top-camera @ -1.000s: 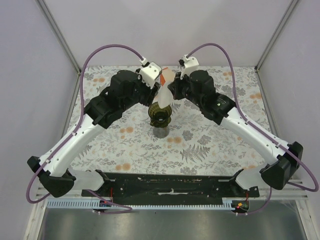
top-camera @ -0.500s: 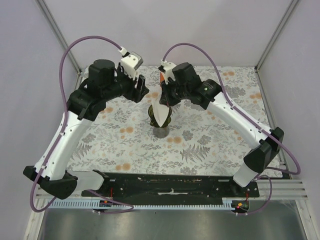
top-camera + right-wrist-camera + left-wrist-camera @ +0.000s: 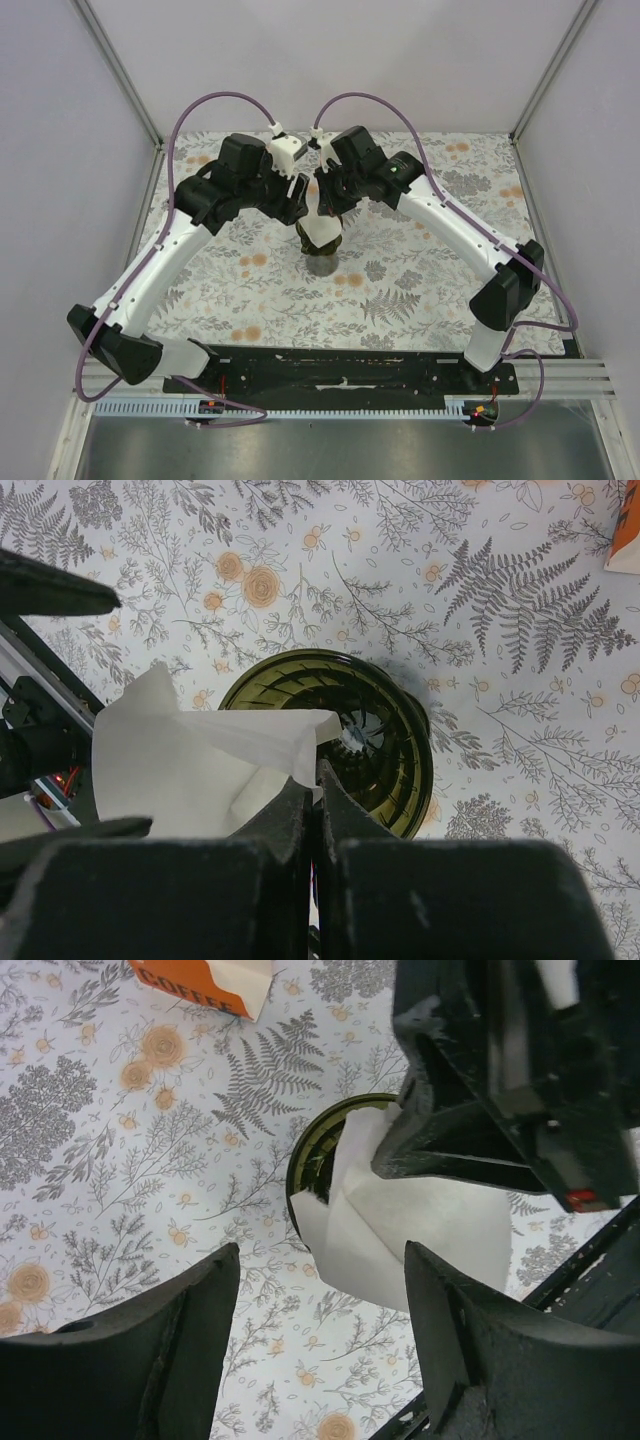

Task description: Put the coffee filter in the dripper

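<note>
Thin white fan-shaped paper coffee filter (image 3: 190, 765) is held above the dark green ribbed funnel dripper (image 3: 390, 740), which stands on its grey cup base approx. mid-way across the floral-print tablecloth (image 3: 520, 610). One corner of the filter hangs over the ribbed bowl; the rest sticks out past the rim, crumpled w/ a fold. Right gripper (image 3: 315, 802): fingers pressed together, pinching the filter's edge just over the bowl. Left gripper (image 3: 320, 1360): fingers spread wide, nothing btwn them, hovering just beside the dripper. Orange-and-cream wedge-shaped pack (image 3: 210, 980) lies on the cloth, apart from the dripper.
</note>
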### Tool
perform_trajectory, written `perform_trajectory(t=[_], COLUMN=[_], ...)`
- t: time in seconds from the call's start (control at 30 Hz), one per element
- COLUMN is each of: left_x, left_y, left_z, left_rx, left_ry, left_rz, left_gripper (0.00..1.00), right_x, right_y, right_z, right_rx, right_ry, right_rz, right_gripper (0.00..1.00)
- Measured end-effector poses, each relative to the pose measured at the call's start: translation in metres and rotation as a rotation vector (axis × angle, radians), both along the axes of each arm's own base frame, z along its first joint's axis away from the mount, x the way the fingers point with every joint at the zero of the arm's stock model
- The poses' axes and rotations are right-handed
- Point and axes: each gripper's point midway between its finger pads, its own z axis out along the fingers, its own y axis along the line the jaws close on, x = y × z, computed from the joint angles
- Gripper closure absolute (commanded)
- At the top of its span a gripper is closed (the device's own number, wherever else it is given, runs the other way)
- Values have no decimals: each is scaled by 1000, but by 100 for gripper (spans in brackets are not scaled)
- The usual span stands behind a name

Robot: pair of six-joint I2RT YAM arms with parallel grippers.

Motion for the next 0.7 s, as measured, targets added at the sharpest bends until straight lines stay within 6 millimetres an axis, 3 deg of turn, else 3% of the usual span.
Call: perform_trajectory(t=[0.27, 0.37, 0.57, 0.7], left_x=[13, 14, 13, 13], left_y=[0, 1, 0, -1], left_z=[-23, -25, -25, -26], left_rx=[56, 62, 57, 53], left_ry=[41, 45, 49, 57], left_rz=[29, 30, 30, 31], left_gripper=[76, 97, 98, 98], right_x=[-1, -1, 0, 3], right_y=[-1, -3, -4, -3], right_z=[-4, -4, -3, 3], right_rx=[-15, -14, -1, 3], right_ry=[9, 13, 12, -26], right_rz=[6, 8, 37, 65], right_gripper=[100, 91, 59, 53])
